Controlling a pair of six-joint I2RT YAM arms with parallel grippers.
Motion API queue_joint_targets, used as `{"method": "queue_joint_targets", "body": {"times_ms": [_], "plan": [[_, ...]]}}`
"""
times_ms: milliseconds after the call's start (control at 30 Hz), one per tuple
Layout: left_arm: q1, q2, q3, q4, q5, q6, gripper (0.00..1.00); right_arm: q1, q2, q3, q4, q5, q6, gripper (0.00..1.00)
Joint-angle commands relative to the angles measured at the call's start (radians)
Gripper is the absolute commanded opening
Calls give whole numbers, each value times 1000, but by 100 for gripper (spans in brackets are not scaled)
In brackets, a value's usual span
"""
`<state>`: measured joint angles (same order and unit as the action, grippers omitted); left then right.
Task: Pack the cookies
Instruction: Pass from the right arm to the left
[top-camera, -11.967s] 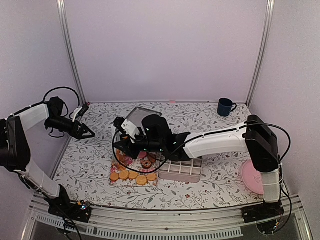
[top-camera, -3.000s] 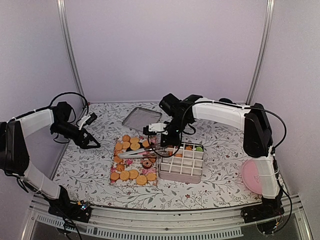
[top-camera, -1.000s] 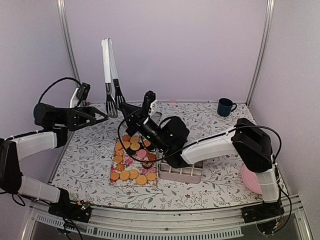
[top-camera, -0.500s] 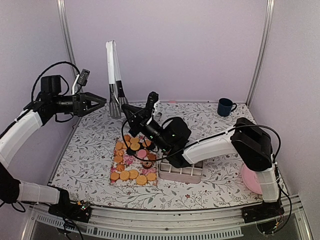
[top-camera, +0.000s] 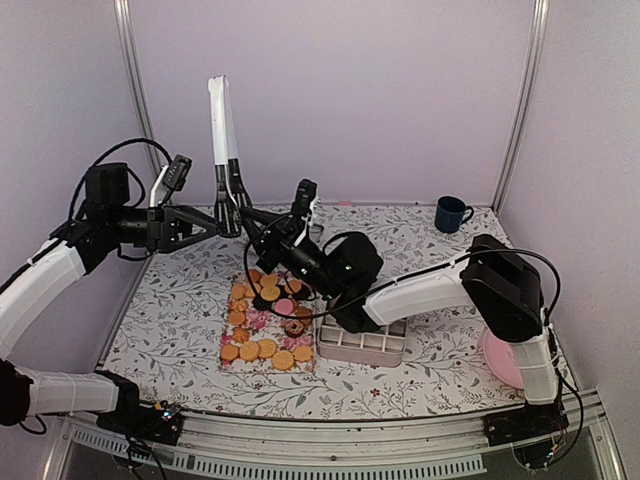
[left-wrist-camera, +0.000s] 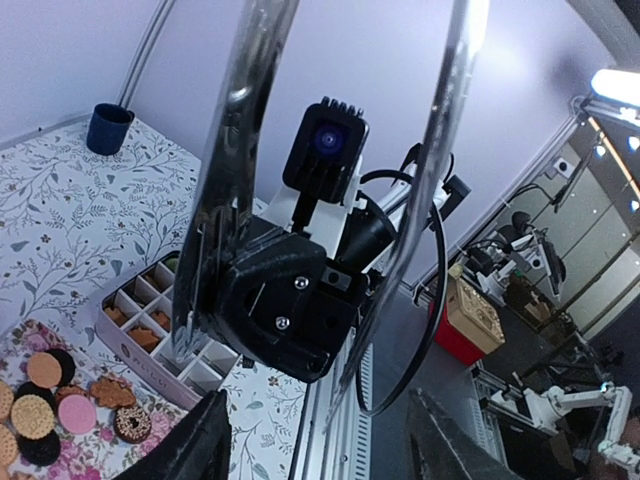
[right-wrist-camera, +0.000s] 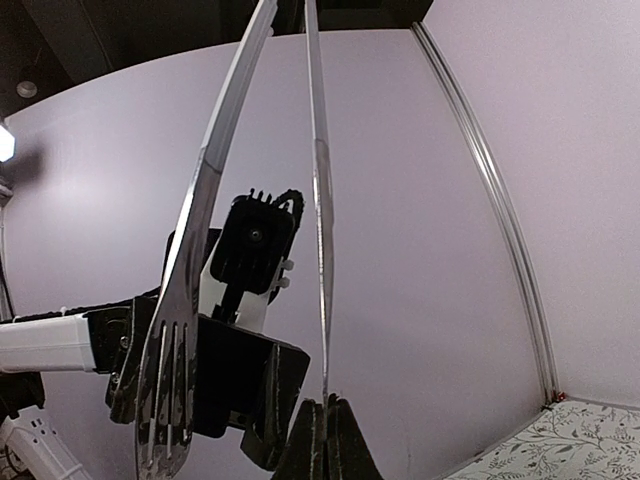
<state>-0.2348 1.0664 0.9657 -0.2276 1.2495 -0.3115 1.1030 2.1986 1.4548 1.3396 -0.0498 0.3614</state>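
The cookies (top-camera: 262, 349) lie on a floral mat, mostly golden, some dark, one pink; the left wrist view shows them too (left-wrist-camera: 38, 398). Metal tongs (top-camera: 222, 130) stand upright in the air, hinge at the top. My right gripper (top-camera: 244, 213) is shut on one thin blade of the tongs (right-wrist-camera: 318, 250) near its lower end. My left gripper (top-camera: 211, 222) faces it, open. Its fingers (left-wrist-camera: 215, 440) straddle the lower ends of the tongs (left-wrist-camera: 235, 150), and no contact shows. A white compartment box (top-camera: 362, 346) beside the mat holds a few cookies (left-wrist-camera: 124, 315).
A dark blue mug (top-camera: 451, 214) stands at the back right, also in the left wrist view (left-wrist-camera: 108, 128). A pink plate (top-camera: 503, 356) lies at the right edge near the right arm's base. The right forearm stretches high over the box and the mat.
My left gripper has risen and moved right up to the lower ends of the tongs, and its jaws have narrowed. The right gripper still holds the tongs upright in nearly the same place.
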Motion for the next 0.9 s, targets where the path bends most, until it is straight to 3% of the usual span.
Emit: {"method": "queue_joint_targets", "body": {"times_ms": [0, 100, 267, 300, 400, 433, 500, 700, 733, 867], "plan": [[-20, -11, -19, 102, 22, -88, 55, -9, 41, 60, 49, -41, 56, 0], [-23, -11, -35, 132, 28, -114, 44, -8, 56, 76, 44, -47, 67, 0], [-34, -14, -66, 183, 39, -150, 40, -3, 78, 105, 38, -46, 74, 0], [-35, -14, -68, 184, 42, -150, 35, -2, 81, 110, 37, -49, 73, 0], [-34, -9, -65, 172, 34, -141, 0, -1, 83, 115, 36, -66, 74, 0], [-33, -9, -62, 162, 33, -131, 0, -1, 79, 113, 35, -77, 73, 0], [-32, -8, -49, 130, 34, -91, 0, -1, 61, 95, 21, -99, 62, 12], [-31, -4, 14, -110, -4, 156, 0, -77, -121, -59, -154, -285, 28, 75], [-32, -1, 30, -175, -16, 225, 0, -97, -162, -117, -160, -328, 21, 96], [-68, 43, 103, -489, -90, 549, 0, -186, -317, -199, -291, -533, 30, 99]]}}
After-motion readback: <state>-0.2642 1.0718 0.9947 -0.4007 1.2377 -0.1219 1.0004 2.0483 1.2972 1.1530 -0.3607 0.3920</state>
